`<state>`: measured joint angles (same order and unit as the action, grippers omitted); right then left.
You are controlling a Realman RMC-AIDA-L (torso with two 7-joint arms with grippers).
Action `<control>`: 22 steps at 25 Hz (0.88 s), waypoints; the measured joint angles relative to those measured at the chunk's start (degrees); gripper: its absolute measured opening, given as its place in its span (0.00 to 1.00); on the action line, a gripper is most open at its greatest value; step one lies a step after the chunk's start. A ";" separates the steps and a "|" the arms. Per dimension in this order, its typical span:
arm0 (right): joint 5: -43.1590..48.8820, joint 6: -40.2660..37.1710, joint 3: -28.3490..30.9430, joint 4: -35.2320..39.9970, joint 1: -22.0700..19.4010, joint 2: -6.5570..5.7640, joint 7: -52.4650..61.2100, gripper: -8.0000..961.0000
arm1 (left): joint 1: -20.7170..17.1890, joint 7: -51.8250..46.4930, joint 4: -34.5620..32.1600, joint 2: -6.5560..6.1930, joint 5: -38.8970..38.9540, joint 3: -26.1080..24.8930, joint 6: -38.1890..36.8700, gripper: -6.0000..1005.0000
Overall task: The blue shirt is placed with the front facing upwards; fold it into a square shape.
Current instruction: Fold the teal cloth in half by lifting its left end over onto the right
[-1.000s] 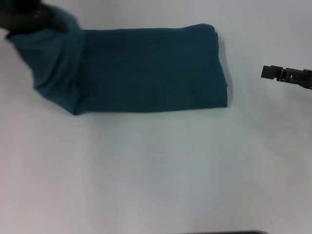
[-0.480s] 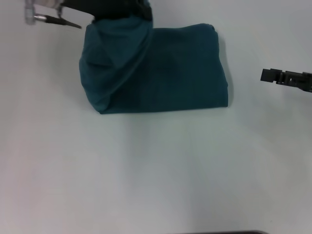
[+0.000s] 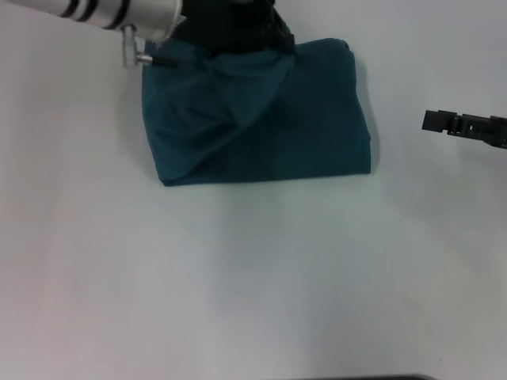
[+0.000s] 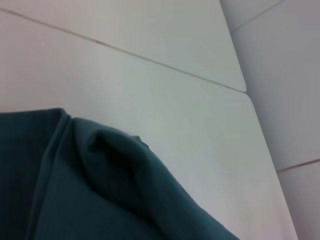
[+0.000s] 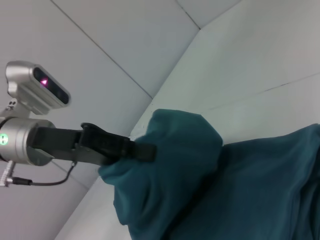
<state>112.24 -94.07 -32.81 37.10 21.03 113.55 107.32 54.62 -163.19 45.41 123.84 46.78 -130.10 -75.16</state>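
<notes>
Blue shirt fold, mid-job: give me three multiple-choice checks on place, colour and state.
1. Where is the left gripper?
A. over the shirt's far edge
B. parked off the shirt's right side
C. on the bare table near the camera

2. What colour is the shirt's visible fabric?
A. red
B. plain dark teal-blue
C. white with stripes

3. How is the shirt's left end?
A. spread flat
B. hanging off the table
C. lifted and folded over the rest

Key: 1 A, the left gripper is at the far edge of the blue shirt; the right gripper is the parked one. 2 B, no lettering shows. 3 C, the jaws pinch a raised flap.
</notes>
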 joint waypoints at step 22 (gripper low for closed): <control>-0.01 0.40 -0.31 -0.02 0.23 0.00 0.66 0.86 | 1.69 3.71 -6.92 -0.02 8.04 4.93 5.62 0.07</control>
<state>112.23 -93.67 -33.12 37.09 21.26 113.56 107.98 56.31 -159.48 38.49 123.82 54.82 -125.17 -69.54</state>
